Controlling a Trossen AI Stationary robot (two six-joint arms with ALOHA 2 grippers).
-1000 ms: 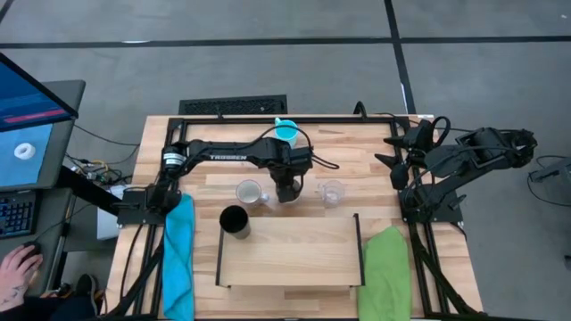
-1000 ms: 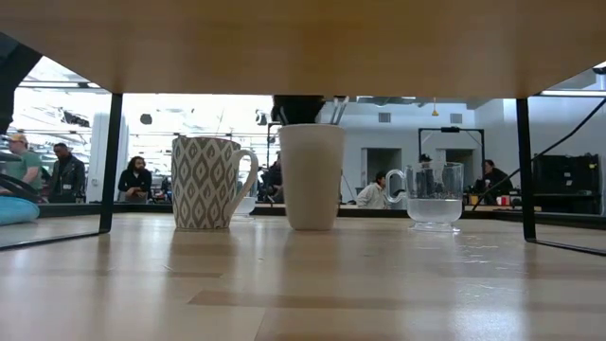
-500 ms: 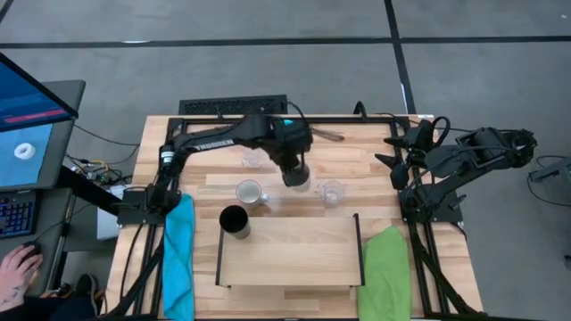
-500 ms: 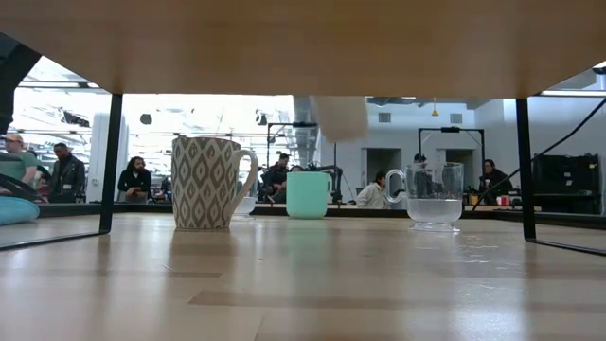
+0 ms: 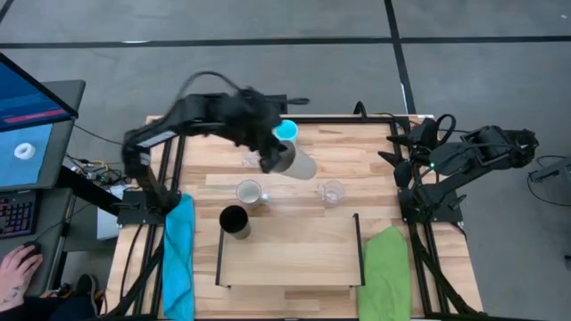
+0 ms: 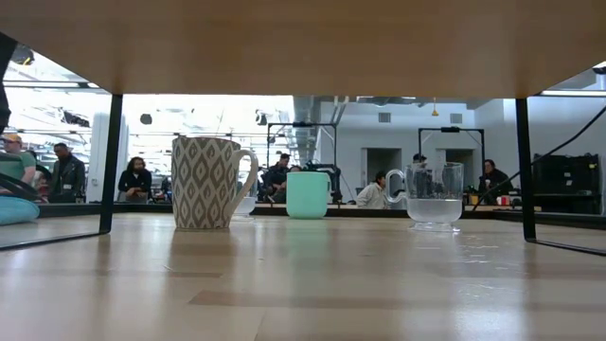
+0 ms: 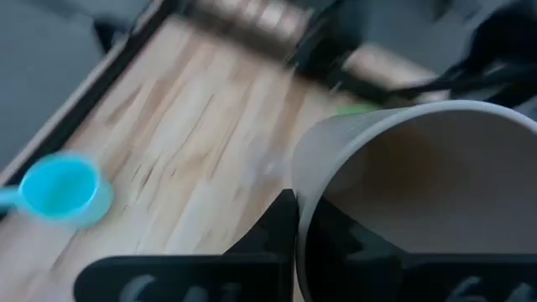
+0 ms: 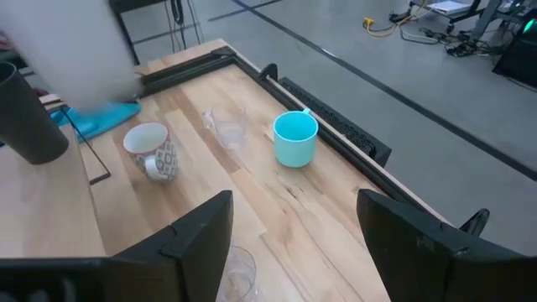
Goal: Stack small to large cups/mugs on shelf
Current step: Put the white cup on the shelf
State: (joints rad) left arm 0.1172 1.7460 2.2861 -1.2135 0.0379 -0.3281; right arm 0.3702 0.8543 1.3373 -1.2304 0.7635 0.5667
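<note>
Above table: left tool (image 5: 268,159) gripping beige mug (image 5: 297,162)

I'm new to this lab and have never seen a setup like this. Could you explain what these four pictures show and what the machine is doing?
It is a robot with two dark arms working at a wooden table. One picture looks straight down from above, one looks level across the tabletop, and two come from cameras on the arms' wrists.

The left gripper is shut on a beige cup and holds it tilted in the air above the table; its wrist camera looks right into that cup. The right gripper waits, open, at the table's right edge.

On the table stand a blue mug, a patterned mug and two clear glasses, one by the shelf and one near the blue mug; a black tumbler stands on the shelf. The shelf is the smaller board with black rails. Blue and green cloths lie on either side of it.
</note>
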